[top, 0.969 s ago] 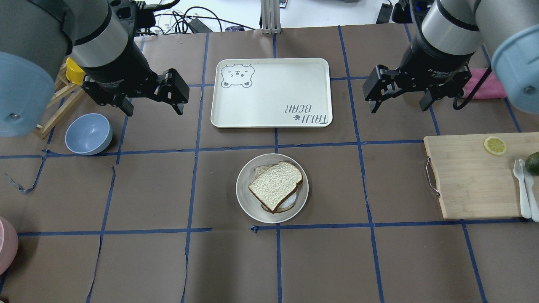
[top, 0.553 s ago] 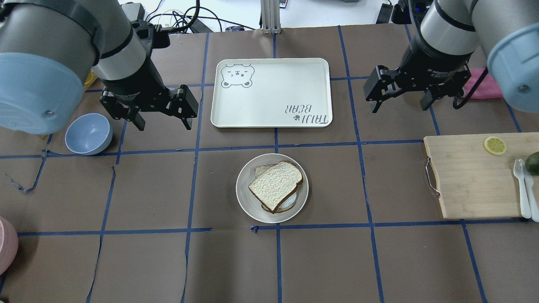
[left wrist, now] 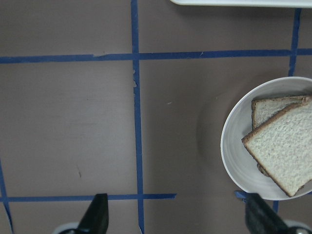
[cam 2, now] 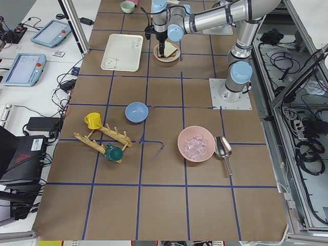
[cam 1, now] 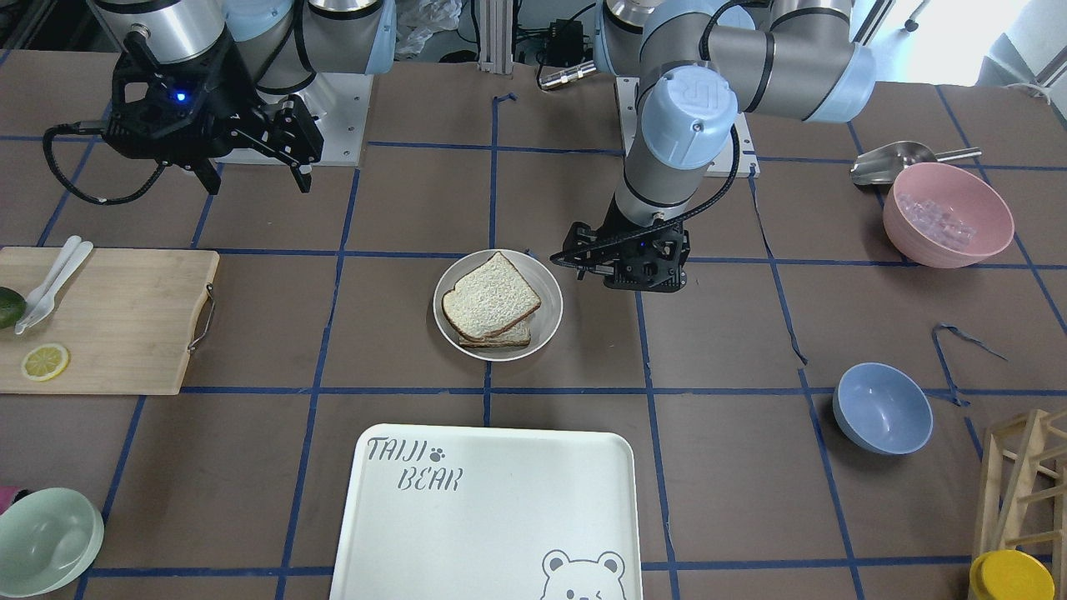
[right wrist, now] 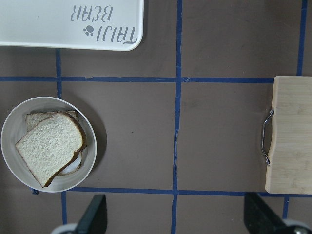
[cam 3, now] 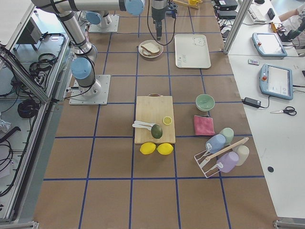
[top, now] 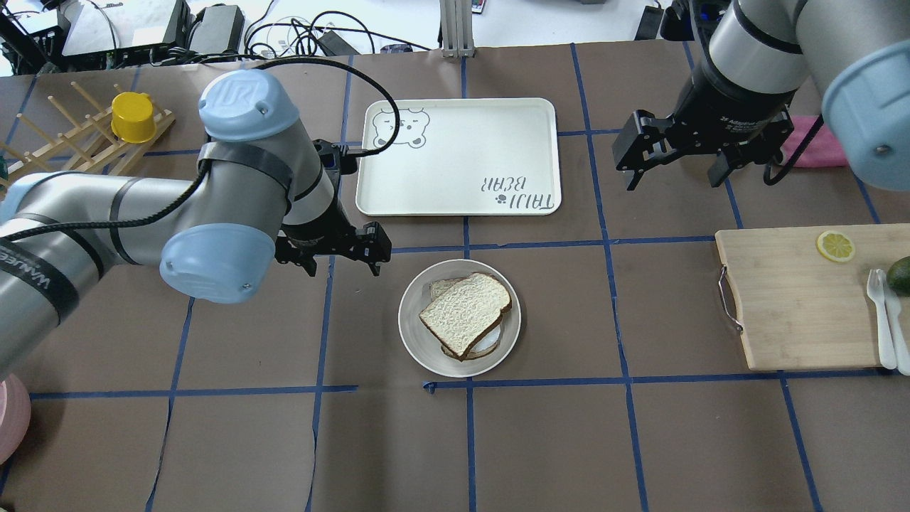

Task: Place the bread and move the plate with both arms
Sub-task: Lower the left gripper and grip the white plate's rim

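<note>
Plainly, both pairs of jaws are spread wide with nothing between them. The left gripper [top: 343,264] points down over bare table [top: 249,441] just beside the left, far edge of the plate [top: 412,336], apart from its rim; its two fingers [left wrist: 95,216] frame only brown paper and blue tape in the wrist view. The right gripper [top: 672,178] hangs well off to the right, between the tray [top: 455,163] and the cutting board [top: 796,306]. The bread [top: 466,313] lies on the plate, tilted across a second slice [top: 442,287] that shows beneath it at the far left. The plate sits at the table's middle, on the near side of the tray.
</note>
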